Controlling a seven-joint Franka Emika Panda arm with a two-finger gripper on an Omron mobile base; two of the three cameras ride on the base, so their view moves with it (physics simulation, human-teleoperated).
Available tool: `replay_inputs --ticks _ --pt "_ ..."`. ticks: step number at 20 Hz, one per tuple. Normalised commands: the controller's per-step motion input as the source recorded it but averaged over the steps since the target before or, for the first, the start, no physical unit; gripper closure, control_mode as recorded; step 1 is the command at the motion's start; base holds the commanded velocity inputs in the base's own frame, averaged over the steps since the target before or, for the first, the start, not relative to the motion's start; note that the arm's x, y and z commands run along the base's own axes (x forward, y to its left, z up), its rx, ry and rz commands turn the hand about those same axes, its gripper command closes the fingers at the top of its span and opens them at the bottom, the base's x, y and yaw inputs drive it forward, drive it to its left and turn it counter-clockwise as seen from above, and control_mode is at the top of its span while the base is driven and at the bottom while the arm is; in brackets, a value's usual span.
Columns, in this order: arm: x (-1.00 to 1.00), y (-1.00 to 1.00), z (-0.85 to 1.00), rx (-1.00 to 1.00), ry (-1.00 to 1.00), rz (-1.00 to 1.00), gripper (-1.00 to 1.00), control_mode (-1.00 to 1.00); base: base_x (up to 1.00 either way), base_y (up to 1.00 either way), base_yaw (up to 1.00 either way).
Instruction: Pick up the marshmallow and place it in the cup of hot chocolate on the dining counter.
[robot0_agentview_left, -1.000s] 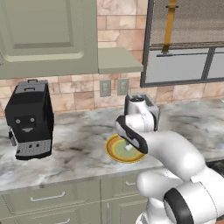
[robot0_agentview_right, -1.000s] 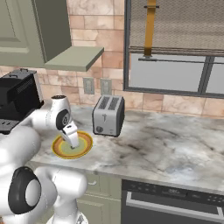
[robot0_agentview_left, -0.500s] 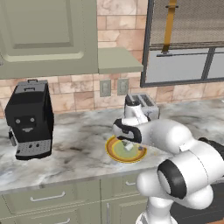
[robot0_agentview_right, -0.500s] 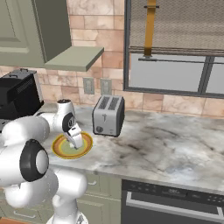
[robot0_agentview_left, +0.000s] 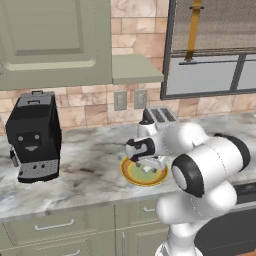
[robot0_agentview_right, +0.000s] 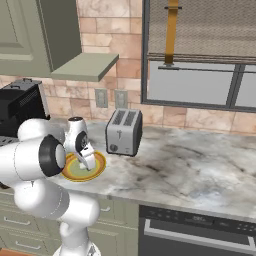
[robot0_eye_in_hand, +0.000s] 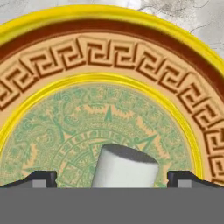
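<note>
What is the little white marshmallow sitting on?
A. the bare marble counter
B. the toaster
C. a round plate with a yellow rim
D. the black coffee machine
C: in the hand view the marshmallow stands on the patterned plate with the yellow rim, between the open tool's tips.

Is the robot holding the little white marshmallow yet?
Not yet. The end effector is open, one fingertip on each side of the marshmallow, which stands on the plate.

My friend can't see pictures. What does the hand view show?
A small white marshmallow sits on a yellow-rimmed patterned plate, right between the open gripper's two dark fingertips, which have not closed on it. Grey-white marble counter shows beyond the plate's rim.
</note>
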Motion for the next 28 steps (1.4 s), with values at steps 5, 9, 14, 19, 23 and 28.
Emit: replay_inputs --ticks 5,9,14,19,23,28 --pt "0.15 0.0 -0.26 0.0 0.0 -0.01 -1.0 -1.0 0.0 0.0 0.0" --pt "0.0 0.2 -0.29 0.0 0.0 -0.04 1.0 -1.0 0.0 0.0 0.0" --pt "0.0 0.12 -0.12 0.0 0.0 -0.06 1.0 -1.0 0.0 0.0 0.0" --pt "-0.01 0.13 0.04 0.0 -0.01 -0.03 1.0 -1.0 0.0 0.0 0.0" --pt "-0.28 0.05 0.6 0.0 -0.16 0.0 1.0 -1.0 0.0 0.0 0.0" --pt "-0.43 0.02 0.86 0.0 -0.26 0.08 1.0 -1.0 0.0 0.0 0.0"
